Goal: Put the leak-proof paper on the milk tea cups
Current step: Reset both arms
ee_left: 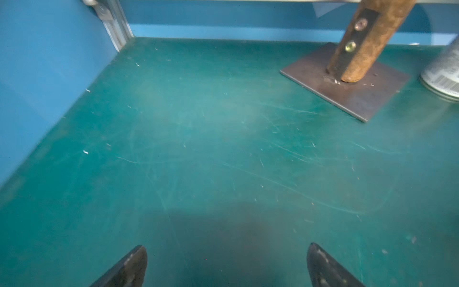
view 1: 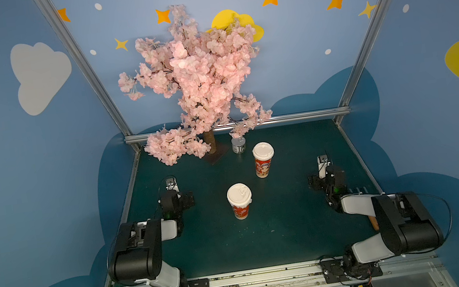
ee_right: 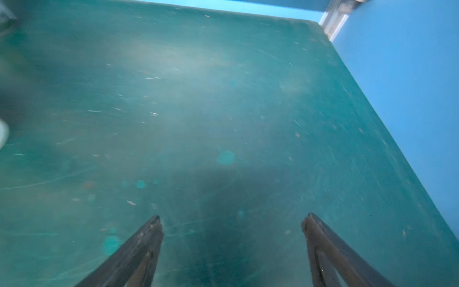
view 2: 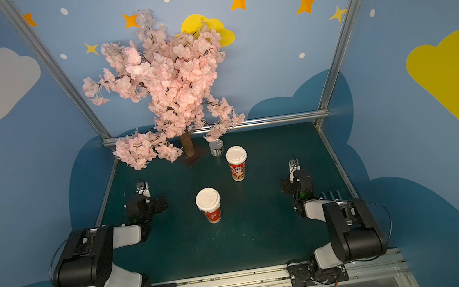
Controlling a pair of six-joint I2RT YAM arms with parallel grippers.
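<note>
Two milk tea cups with red-orange print stand upright on the green table in both top views, the near cup mid-table and the far cup behind it to the right. A white round lid covers the near cup's mouth and another lid covers the far one. The leak-proof paper is out of view. My left gripper hovers open over bare table, left of the near cup. My right gripper is open too, over bare table right of the cups. Neither holds anything.
A pink blossom tree stands at the back on a metal base plate. A small grey can sits beside it. Blue walls and aluminium posts close in the table. A brown object lies partly under the right arm.
</note>
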